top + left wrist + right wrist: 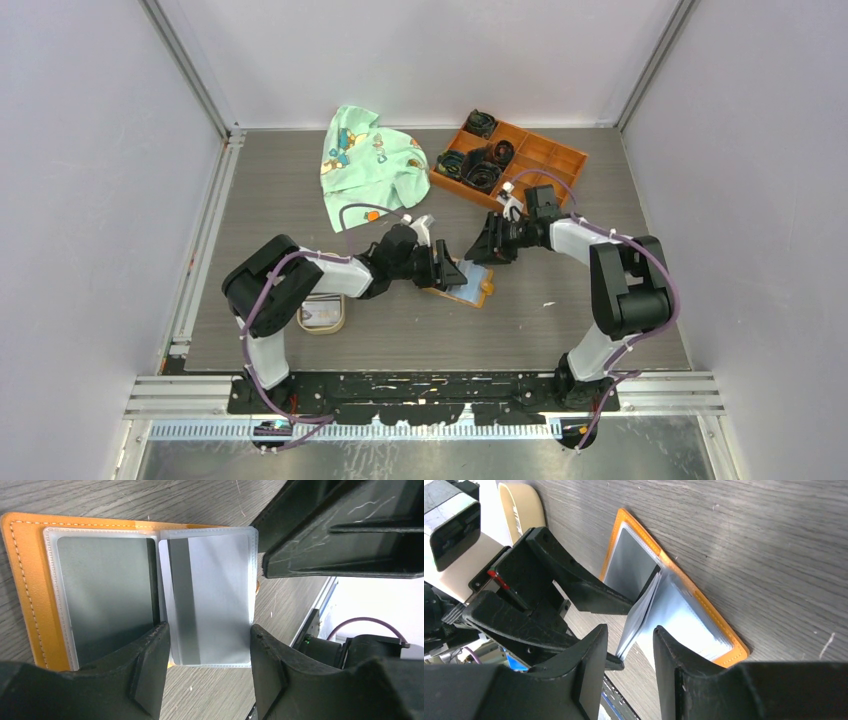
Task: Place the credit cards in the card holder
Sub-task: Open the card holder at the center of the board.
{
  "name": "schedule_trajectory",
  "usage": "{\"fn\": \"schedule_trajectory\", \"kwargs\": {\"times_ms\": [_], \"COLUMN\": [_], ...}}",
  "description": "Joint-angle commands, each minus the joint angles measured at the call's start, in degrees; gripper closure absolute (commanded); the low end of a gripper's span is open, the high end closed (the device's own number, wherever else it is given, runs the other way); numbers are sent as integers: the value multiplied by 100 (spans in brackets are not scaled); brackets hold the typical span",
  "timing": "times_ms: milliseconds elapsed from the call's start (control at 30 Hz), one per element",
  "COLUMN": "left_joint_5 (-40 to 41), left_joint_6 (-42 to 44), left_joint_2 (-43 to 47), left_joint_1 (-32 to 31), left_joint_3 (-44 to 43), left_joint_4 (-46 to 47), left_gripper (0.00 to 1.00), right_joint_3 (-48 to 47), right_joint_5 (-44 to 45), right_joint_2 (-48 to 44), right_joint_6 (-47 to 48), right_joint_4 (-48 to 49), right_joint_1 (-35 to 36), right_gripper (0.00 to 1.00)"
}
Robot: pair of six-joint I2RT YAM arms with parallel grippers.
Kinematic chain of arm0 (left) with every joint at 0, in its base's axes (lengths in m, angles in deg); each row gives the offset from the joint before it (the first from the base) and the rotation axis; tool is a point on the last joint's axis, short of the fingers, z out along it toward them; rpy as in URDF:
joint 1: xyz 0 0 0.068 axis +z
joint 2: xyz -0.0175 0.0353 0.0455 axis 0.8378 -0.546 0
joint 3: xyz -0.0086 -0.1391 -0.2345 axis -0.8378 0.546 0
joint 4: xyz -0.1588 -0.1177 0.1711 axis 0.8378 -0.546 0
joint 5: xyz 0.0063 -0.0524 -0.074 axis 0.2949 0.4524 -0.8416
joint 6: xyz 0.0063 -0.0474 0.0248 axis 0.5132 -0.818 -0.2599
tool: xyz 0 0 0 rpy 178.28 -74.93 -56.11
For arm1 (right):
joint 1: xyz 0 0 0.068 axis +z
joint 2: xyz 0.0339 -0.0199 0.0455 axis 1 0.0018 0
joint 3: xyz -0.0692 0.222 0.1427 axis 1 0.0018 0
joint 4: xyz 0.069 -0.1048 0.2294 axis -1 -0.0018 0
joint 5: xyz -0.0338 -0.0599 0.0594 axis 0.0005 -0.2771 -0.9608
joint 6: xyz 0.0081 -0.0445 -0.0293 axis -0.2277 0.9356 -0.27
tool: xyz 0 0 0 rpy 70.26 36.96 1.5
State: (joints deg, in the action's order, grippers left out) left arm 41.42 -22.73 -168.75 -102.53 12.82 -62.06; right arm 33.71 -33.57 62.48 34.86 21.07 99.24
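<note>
- The card holder (470,283) lies open mid-table between the arms. The left gripper (209,630) pinches its raised clear sleeve (641,612) edge to edge, and a slip would drop it flat.
- Half-open and empty, the right gripper (630,630) hovers just beside that sleeve. A nudge could push the striped card (220,595) out.

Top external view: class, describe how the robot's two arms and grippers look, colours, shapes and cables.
Both the left arm and right arm have white links between bulky black joints, with purple cables looping along them. The left gripper and right gripper have black, wedge-shaped, scuffed fingers.
</note>
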Motion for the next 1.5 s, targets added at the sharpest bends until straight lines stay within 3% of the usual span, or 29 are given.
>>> {"fn": "schedule_trajectory", "kwargs": {"times_ms": [0, 300, 767, 1033, 1233, 1333, 1467], "left_joint_5": [-174, -230, -72, 38, 439, 601, 812], "left_joint_6": [-204, -375, 193, 222, 496, 651, 927], "left_joint_2": [83, 47, 649, 890, 1320, 1433, 1632], "left_joint_1": [41, 114, 180, 286, 326, 326, 326], "left_joint_3": [60, 386, 619, 839, 950, 900, 837], "left_joint_4": [590, 1021, 333, 274, -478, -831, -1330], "left_gripper": [72, 56, 30, 28, 32, 33, 37], "right_joint_3": [-153, -387, -520, -549, -563, -675, -1051], "right_joint_5": [-11, -577, -1119, -1178, -1267, -1123, -486], "right_joint_2": [228, 669, 869, 1030, 1193, 992, 702], "right_joint_6": [-269, -776, -1344, -1485, -1812, -1402, -3], "right_joint_4": [321, 728, 1197, 1252, 1632, 1188, -74], "right_joint_1": [194, 661, 923, 1070, 1092, 1087, 1089], "right_gripper": [55, 55, 54, 54, 54, 55, 55]}}
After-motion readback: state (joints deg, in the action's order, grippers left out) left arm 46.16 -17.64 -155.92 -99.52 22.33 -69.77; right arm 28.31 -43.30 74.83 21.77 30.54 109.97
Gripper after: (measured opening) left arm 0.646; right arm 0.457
